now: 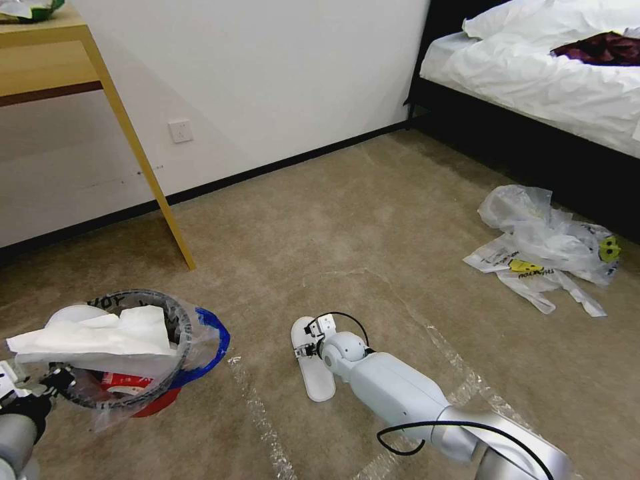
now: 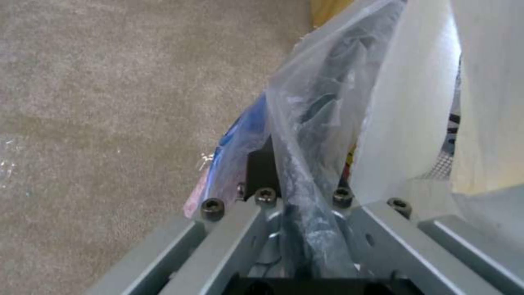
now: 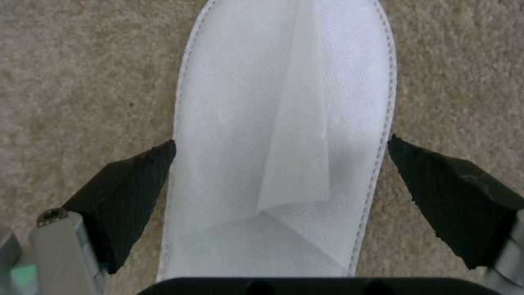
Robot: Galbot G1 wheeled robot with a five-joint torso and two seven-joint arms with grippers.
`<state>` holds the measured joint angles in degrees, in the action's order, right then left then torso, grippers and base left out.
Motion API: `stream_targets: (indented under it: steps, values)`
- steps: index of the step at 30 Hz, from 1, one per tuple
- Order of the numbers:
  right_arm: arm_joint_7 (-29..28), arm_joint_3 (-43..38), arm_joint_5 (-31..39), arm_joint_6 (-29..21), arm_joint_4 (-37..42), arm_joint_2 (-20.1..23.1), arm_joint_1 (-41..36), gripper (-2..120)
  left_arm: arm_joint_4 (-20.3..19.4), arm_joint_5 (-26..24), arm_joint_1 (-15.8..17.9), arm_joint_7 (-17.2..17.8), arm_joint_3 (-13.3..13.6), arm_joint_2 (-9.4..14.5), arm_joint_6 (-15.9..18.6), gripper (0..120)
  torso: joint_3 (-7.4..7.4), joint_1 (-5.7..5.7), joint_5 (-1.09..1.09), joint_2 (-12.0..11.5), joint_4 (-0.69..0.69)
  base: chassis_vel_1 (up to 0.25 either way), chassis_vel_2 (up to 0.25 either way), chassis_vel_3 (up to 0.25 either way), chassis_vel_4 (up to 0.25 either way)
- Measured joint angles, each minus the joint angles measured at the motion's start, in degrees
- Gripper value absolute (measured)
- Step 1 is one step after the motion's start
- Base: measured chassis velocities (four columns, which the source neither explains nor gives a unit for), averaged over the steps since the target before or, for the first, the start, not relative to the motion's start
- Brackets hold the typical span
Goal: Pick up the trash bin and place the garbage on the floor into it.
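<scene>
At the head view's lower left, the left gripper (image 2: 306, 205) clamps the rim of the bin (image 1: 143, 373), lifted off the carpet (image 1: 373, 227). Further right, the right gripper (image 3: 281, 180) straddles a white slipper (image 3: 284, 123) lying flat, its pads (image 3: 131, 192) spread wide, one at each edge, as the wrist view reveals.

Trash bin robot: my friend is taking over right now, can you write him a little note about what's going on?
Left tool: shut on the trash bin rim, holding it at the robot's left.
Right tool: open, down over the white slipper on the floor, fingers either side, not gripping.
Done: bin picked up; white paper and red litter already inside.
Left: grab the slipper, drop it in; then the clear plastic bags near the bed.
</scene>
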<state>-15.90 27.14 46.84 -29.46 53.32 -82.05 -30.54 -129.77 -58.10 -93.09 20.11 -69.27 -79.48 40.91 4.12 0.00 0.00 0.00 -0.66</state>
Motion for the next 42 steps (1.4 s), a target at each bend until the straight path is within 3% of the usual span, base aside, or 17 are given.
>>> stream_targets:
  steps: [25, 42]
  values:
    - [-0.6, 0.4, -0.9, 0.4, 1.8, 0.1, -0.6, 96, -0.7, 0.1, -0.4, 0.0, -0.2, -0.6, -0.3, 1, 0.0, 0.0, 0.0, 0.0, 0.0, 0.0, 0.0, 0.0, 0.0]
    - [1.8, 0.8, -2.6, 1.9, -3.2, -2.3, 0.3, 92, 0.0, 0.2, 0.0, 0.0, -0.1, -0.4, -0.5, 1, 0.0, 0.0, 0.0, 0.0, 0.0, 0.0, 0.0, 0.0, 0.0]
